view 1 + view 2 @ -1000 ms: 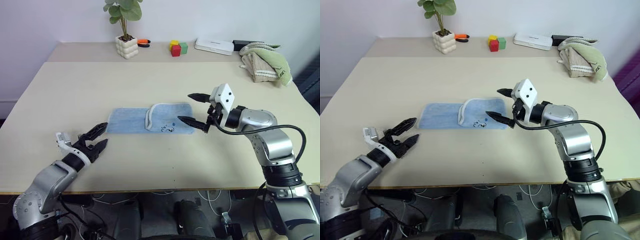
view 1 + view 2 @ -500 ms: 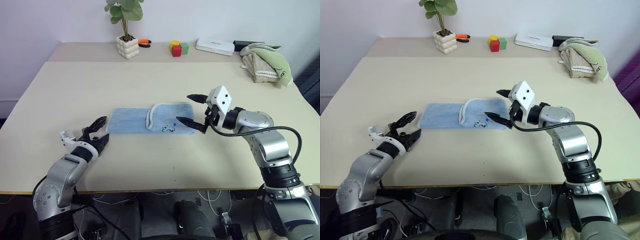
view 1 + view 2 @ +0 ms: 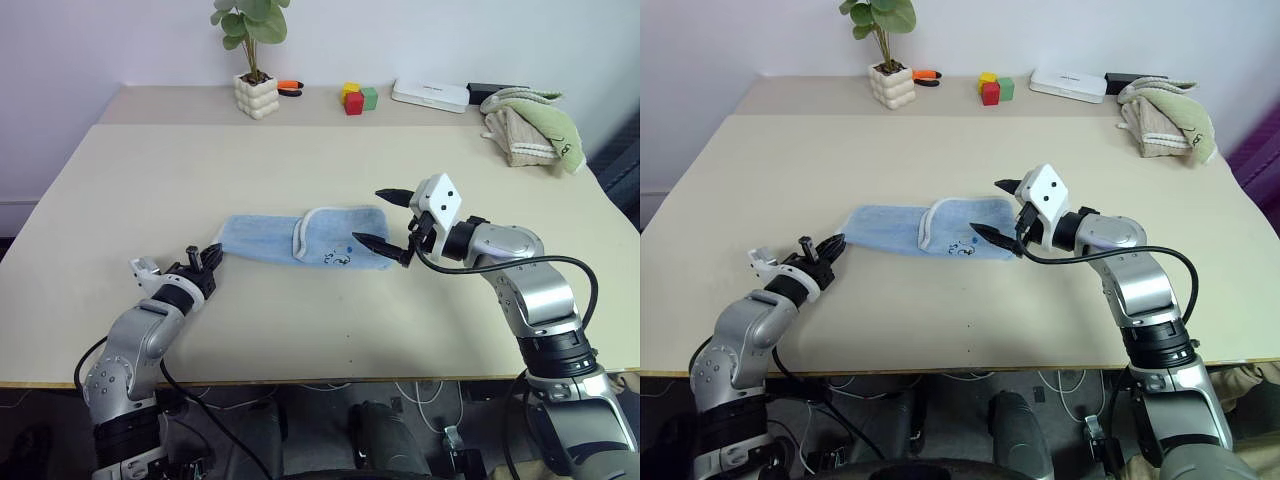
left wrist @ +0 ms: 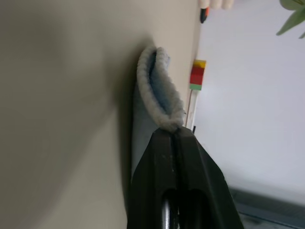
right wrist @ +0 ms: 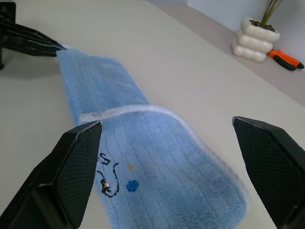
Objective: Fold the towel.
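The light blue towel (image 3: 300,240) lies flat across the middle of the table, its right part folded over with a whitish edge and a small dark print (image 3: 338,257). My left gripper (image 3: 208,258) is shut on the towel's near left corner; in the left wrist view the terry edge (image 4: 159,95) is pinched at the black fingertips (image 4: 164,138). My right gripper (image 3: 368,217) hovers open over the towel's right end, and its wide-spread fingers (image 5: 78,162) frame the towel (image 5: 157,157) with nothing between them.
Along the back of the table stand a potted plant (image 3: 253,93), an orange tool (image 3: 288,86), coloured blocks (image 3: 354,97) and a white box (image 3: 429,93). A beige and a green towel (image 3: 530,125) are piled at the back right.
My left gripper has moved forward to the towel's left corner and closed on it. The right gripper has stayed open in place.
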`<state>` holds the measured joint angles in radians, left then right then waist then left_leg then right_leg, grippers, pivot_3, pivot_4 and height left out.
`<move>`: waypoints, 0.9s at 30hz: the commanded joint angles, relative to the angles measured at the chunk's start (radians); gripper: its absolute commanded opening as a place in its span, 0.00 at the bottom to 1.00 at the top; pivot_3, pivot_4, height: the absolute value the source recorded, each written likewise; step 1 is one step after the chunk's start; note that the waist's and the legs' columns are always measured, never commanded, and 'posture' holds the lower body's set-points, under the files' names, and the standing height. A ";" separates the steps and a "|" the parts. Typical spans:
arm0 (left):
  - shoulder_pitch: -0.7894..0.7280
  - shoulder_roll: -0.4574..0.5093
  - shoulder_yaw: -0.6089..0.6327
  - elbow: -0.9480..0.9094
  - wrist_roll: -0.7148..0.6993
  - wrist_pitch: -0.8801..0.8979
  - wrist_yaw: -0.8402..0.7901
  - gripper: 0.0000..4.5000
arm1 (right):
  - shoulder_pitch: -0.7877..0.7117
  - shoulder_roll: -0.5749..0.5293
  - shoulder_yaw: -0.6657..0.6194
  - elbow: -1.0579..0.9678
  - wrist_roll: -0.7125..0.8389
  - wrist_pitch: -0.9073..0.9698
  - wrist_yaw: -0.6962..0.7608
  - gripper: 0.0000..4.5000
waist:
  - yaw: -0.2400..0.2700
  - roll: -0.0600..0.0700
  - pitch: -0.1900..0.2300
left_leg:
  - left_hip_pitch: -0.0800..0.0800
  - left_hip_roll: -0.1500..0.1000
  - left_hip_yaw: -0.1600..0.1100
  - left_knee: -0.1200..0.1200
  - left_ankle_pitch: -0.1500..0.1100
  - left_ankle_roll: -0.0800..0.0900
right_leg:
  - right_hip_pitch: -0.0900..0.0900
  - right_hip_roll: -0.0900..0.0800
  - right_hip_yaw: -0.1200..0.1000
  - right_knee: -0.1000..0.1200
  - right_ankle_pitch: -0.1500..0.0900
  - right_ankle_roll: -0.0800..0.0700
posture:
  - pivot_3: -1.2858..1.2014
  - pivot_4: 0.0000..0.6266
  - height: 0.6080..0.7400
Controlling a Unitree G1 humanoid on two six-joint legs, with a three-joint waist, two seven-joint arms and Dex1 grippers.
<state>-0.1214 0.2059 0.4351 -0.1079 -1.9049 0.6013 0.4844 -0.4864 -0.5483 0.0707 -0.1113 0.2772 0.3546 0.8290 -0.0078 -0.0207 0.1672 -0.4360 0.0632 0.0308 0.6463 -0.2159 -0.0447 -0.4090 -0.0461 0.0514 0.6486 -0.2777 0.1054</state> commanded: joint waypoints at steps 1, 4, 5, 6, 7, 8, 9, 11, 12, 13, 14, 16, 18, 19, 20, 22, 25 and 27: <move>-0.005 0.005 0.001 -0.004 0.000 0.000 -0.013 0.01 | -0.003 0.003 -0.009 -0.035 -0.004 -0.025 -0.007 1.00 | 0.000 0.000 0.000 | 0.000 0.000 0.000 0.000 0.000 0.000 | 0.000 0.000 0.000 0.000 0.000 0.000 | 0.52 0.24 1.00; -0.008 0.020 -0.005 -0.002 0.016 0.012 -0.025 0.01 | -0.007 0.004 -0.008 -0.029 -0.009 -0.030 -0.009 1.00 | 0.000 0.000 0.000 | 0.000 0.000 0.000 0.000 0.000 0.000 | 0.000 0.000 0.000 0.000 0.000 0.000 | 0.52 0.24 1.00; -0.008 0.037 -0.015 -0.006 0.043 0.025 -0.043 0.01 | -0.008 0.004 -0.007 -0.026 -0.011 -0.033 -0.010 1.00 | 0.000 0.000 0.000 | 0.000 0.000 0.000 0.000 0.000 0.000 | 0.000 0.000 0.000 0.000 0.000 0.000 | 0.52 0.24 1.00; -0.008 0.056 -0.026 -0.013 0.073 0.043 -0.071 0.01 | -0.009 0.005 -0.006 -0.023 -0.014 -0.036 -0.011 1.00 | 0.000 0.000 0.000 | 0.000 0.000 0.000 0.000 0.000 0.000 | 0.000 0.000 0.000 0.000 0.000 0.000 | 0.52 0.24 1.00; -0.008 0.075 -0.039 -0.022 0.103 0.060 -0.107 0.01 | -0.010 0.004 -0.006 -0.020 -0.018 -0.040 -0.011 1.00 | -0.001 0.000 0.000 | 0.000 0.000 0.000 0.000 0.000 0.000 | 0.000 0.000 0.000 0.000 0.000 0.000 | 0.52 0.24 1.00; -0.009 0.093 -0.053 -0.033 0.133 0.076 -0.139 0.01 | -0.011 0.004 -0.005 -0.016 -0.022 -0.044 -0.011 1.00 | -0.001 0.000 0.000 | 0.000 0.000 0.000 0.000 0.000 0.000 | 0.000 0.000 0.000 -0.001 0.000 0.000 | 0.52 0.24 1.00; -0.011 0.105 -0.063 -0.043 0.160 0.085 -0.168 0.01 | -0.011 0.003 -0.006 -0.013 -0.025 -0.045 -0.012 1.00 | -0.002 0.000 0.000 | 0.000 0.000 0.000 -0.001 0.000 0.000 | 0.000 0.000 0.000 -0.001 0.000 0.000 | 0.52 0.24 1.00; -0.015 0.140 -0.095 -0.073 0.235 0.109 -0.247 0.01 | -0.012 -0.003 -0.008 -0.001 -0.036 -0.047 -0.013 1.00 | -0.001 0.000 0.000 | 0.000 0.000 0.000 -0.001 0.000 0.000 | 0.000 0.000 0.000 -0.001 0.000 0.000 | 0.52 0.24 1.00; -0.019 0.160 -0.115 -0.090 0.280 0.121 -0.292 0.01 | -0.012 -0.010 -0.007 0.011 -0.049 -0.053 -0.014 1.00 | -0.001 0.000 0.000 | 0.000 0.000 0.000 -0.001 0.000 0.000 | 0.000 0.000 0.000 -0.002 0.000 0.000 | 0.52 0.24 1.00; -0.025 0.177 -0.133 -0.107 0.320 0.129 -0.341 0.01 | -0.012 -0.016 -0.008 0.024 -0.059 -0.055 -0.016 1.00 | -0.001 0.000 0.000 | 0.000 0.000 0.000 -0.001 0.000 0.000 | 0.000 0.000 0.000 -0.002 0.000 0.000 | 0.52 0.24 1.00; -0.028 0.186 -0.144 -0.116 0.347 0.133 -0.375 0.01 | -0.012 -0.019 -0.008 0.033 -0.066 -0.057 -0.017 1.00 | -0.001 0.000 0.000 | 0.000 0.000 0.000 -0.001 0.000 0.000 | 0.000 0.000 0.000 -0.002 0.000 0.000 | 0.52 0.24 1.00; -0.054 0.183 -0.149 -0.119 0.355 0.134 -0.408 0.01 | -0.012 -0.025 -0.012 0.055 -0.079 -0.060 -0.016 1.00 | -0.001 0.000 0.000 | 0.000 0.000 0.001 -0.001 0.000 0.000 | 0.000 0.000 0.000 -0.002 0.000 -0.001 | 0.52 0.24 1.00; -0.076 0.216 -0.194 -0.139 0.441 0.151 -0.494 0.01 | -0.007 -0.037 -0.023 0.068 -0.084 -0.054 -0.014 1.00 | -0.002 0.000 0.000 | 0.000 0.000 0.001 -0.002 0.000 0.000 | 0.000 0.000 0.000 -0.002 0.000 -0.001 | 0.52 0.24 1.00; -0.082 0.232 -0.218 -0.147 0.482 0.160 -0.530 0.01 | -0.005 -0.039 -0.031 0.069 -0.079 -0.044 -0.015 1.00 | -0.003 0.000 0.000 | 0.000 0.000 0.001 -0.002 0.000 0.000 | 0.000 0.000 0.000 -0.002 0.000 -0.001 | 0.52 0.24 1.00; -0.093 0.252 -0.258 -0.159 0.550 0.156 -0.586 0.01 | 0.005 -0.044 -0.049 0.062 -0.057 -0.027 -0.008 1.00 | -0.004 0.000 0.000 | 0.000 0.000 0.001 -0.002 0.000 0.000 | -0.001 0.000 0.000 -0.003 0.000 -0.001 | 0.52 0.24 1.00; -0.124 0.253 -0.308 -0.156 0.634 0.141 -0.655 0.01 | 0.024 -0.053 -0.087 0.042 0.003 0.017 0.020 1.00 | -0.002 0.000 0.000 | 0.000 0.000 0.001 -0.003 0.000 0.000 | -0.001 0.000 0.000 -0.003 0.000 -0.001 | 0.52 0.24 1.00; -0.205 0.238 -0.366 -0.120 0.743 0.115 -0.750 0.01 | 0.061 -0.098 -0.145 0.009 0.072 0.055 0.074 1.00 | 0.006 0.000 0.001 | -0.001 0.000 0.001 -0.003 0.000 0.000 | -0.001 -0.001 0.000 -0.004 0.000 -0.001 | 0.52 0.24 1.00; -0.255 0.222 -0.386 -0.094 0.789 0.106 -0.808 0.01 | 0.066 -0.112 -0.176 -0.001 0.104 0.082 0.073 1.00 | 0.009 0.000 0.001 | -0.001 -0.001 0.001 -0.002 0.000 0.000 | -0.001 -0.001 0.000 -0.004 0.000 -0.001 | 0.52 0.24 1.00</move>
<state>-0.3449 0.4314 0.0598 -0.1962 -1.1606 0.7324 -0.2653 -0.4073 -0.6451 -0.0535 -0.0575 0.3397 0.4234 0.8968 0.0007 -0.0205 0.1680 -0.4371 0.0627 0.0318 0.6445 -0.2162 -0.0448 -0.4097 -0.0467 0.0517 0.6447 -0.2778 0.1047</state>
